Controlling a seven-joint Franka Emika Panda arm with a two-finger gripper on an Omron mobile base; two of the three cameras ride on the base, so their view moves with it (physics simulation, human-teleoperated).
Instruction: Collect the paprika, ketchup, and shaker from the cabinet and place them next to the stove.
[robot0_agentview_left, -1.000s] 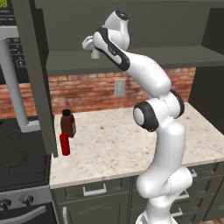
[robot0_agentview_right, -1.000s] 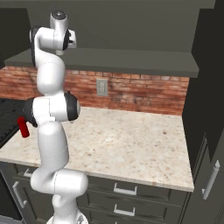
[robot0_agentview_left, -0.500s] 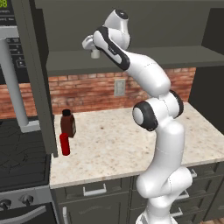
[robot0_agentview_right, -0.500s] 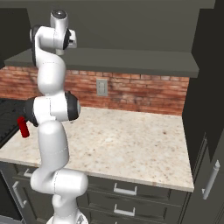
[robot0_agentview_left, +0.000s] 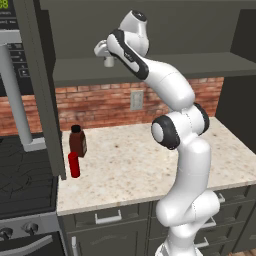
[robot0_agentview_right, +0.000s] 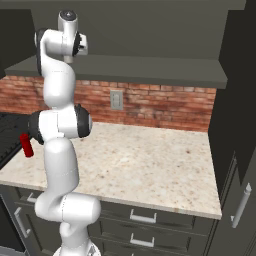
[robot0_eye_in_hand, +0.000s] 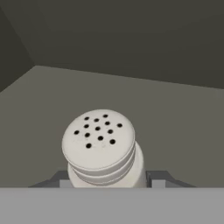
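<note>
Gripper (robot0_agentview_left: 108, 61) squeezing the shaker (robot0_eye_in_hand: 102, 148) on the cabinet (robot0_agentview_left: 165, 67) shelf
Paprika (robot0_agentview_left: 77, 141) and ketchup (robot0_agentview_left: 74, 164) stand close together on the counter (robot0_agentview_left: 135, 165), just beside the stove (robot0_agentview_left: 25, 180); shaker sits upright between the fingers

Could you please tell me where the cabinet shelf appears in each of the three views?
Left base view: the cabinet shelf runs across the upper half, above the brick wall.
Right base view: it spans the upper part, above the same bricks.
Hand view: its floor lies across the middle, behind the shaker.
Shared landmark: the brick wall for both base views.
</note>
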